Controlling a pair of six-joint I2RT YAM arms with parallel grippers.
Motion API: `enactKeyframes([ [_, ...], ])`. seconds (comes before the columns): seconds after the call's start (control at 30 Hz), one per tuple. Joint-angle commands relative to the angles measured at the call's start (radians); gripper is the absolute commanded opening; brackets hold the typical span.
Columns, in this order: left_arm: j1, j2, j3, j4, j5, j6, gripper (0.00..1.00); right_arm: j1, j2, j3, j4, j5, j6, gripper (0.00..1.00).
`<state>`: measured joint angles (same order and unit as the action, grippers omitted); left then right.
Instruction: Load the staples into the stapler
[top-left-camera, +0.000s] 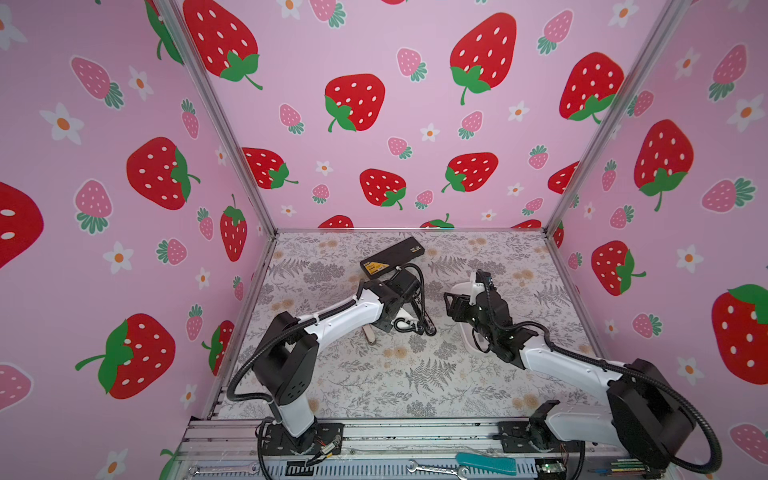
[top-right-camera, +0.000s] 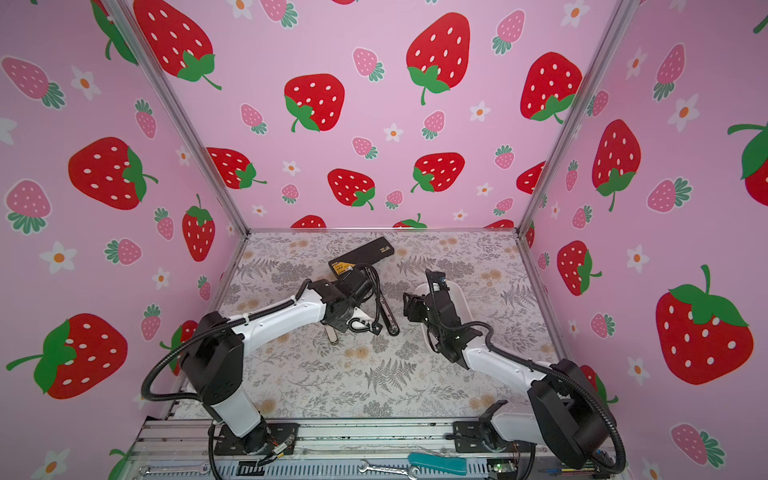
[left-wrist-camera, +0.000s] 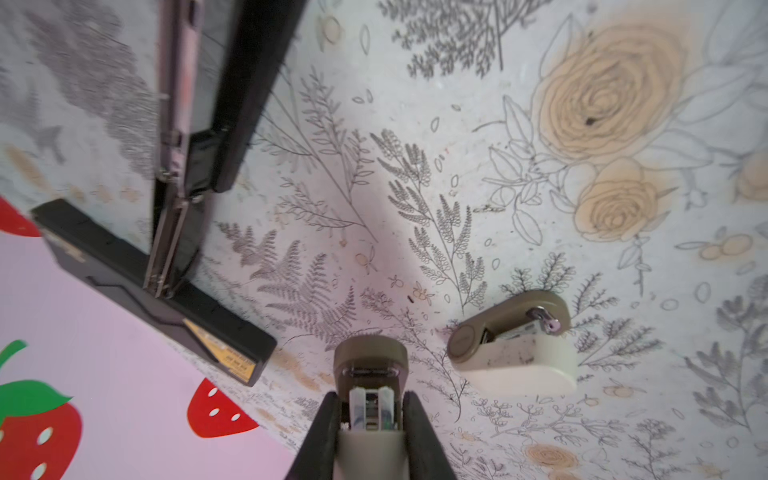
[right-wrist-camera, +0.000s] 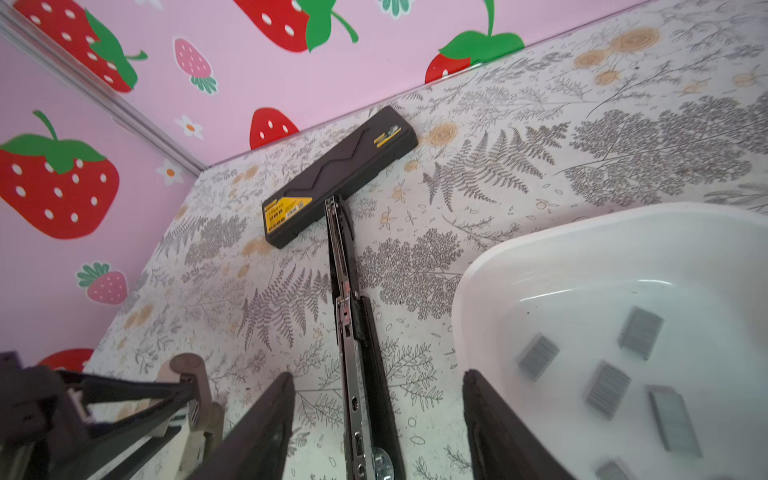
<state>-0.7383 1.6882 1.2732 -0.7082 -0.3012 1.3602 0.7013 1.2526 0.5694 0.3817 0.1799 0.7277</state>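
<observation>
Right wrist view: your staples (right-wrist-camera: 606, 388) lie unloaded in the tray (right-wrist-camera: 540, 249); right gripper (right-wrist-camera: 376, 382) spread, left gripper (left-wrist-camera: 370, 401) pinches a beige stapler (left-wrist-camera: 370, 357).

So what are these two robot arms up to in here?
The left gripper has its jaws closed on a small beige stapler. The right gripper hangs open beside a white tray holding the staples, none picked up yet. A long black stapler lies opened on the table.
</observation>
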Motion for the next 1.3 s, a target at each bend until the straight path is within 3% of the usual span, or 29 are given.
enactKeyframes([
  [0.0,-0.022,-0.081,-0.047,0.053,0.049,0.001,0.01,-0.034,-0.057,-0.040,0.016,0.018,0.055,0.74],
  [0.13,-0.026,-0.164,-0.073,0.064,0.072,-0.029,0.00,-0.068,-0.091,-0.074,0.057,-0.067,0.086,0.75],
  [0.33,-0.036,-0.280,-0.140,0.131,0.095,-0.071,0.00,-0.071,-0.092,-0.076,0.155,-0.233,0.060,0.58],
  [0.47,-0.036,-0.356,-0.156,0.229,0.177,-0.125,0.00,-0.071,-0.070,-0.075,0.193,-0.287,0.063,0.53],
  [0.63,-0.031,-0.366,-0.085,0.148,0.276,-0.206,0.00,-0.056,-0.022,-0.073,0.363,-0.475,0.064,0.42],
  [0.83,-0.030,-0.367,-0.080,0.155,0.312,-0.227,0.00,0.004,0.012,-0.065,0.459,-0.546,0.040,0.42],
  [1.27,-0.024,-0.407,-0.088,0.200,0.354,-0.278,0.00,0.116,0.079,0.005,0.440,-0.580,-0.030,0.42],
])
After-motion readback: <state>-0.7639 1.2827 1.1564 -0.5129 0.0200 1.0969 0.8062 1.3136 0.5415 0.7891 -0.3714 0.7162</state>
